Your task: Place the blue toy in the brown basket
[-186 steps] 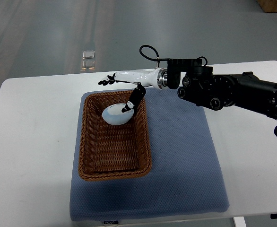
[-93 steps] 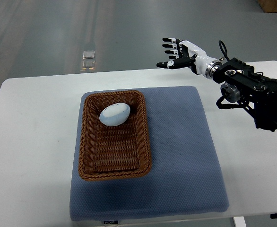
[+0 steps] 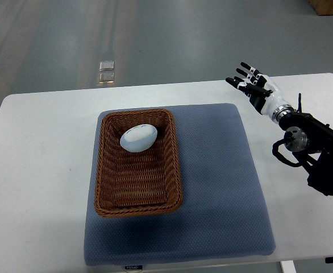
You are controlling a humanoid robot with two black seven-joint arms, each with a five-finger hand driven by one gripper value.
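Toy (image 3: 138,138) sits in the far end of the brown basket (image 3: 138,206), pale blue, egg-shaped, lying on the weave with nothing touching it, so the placement looks done to me. Your right hand (image 3: 254,87) is well off to the right, over the white table (image 3: 36,170) past the mat's far right corner, fingers spread and holding nothing. No left arm anywhere in the top view.

What's left for you, as I read it, is only the retreat. Bring the arm back on its own side, high enough that the wrist and the dark forearm clear the mat's edge, and don't sweep across the basket: it's light wicker, and a knock on the rim could slide it or set the toy rolling. That toy is round and smooth, so it may rock if the basket gets jolted. Leave the fingers relaxed and open; there's nothing to close on.

Now the surface: the basket rests on a blue-grey padded mat (image 3: 223,187), towards its left half, long side running away from you. The mat lies flat on the table, its near edge close to the table's near edge. Beyond the table is a smooth grey floor with a soft sheen, a small shiny square plate (image 3: 106,65) set into it, and the corner of a brown box (image 3: 330,5) at the top right.
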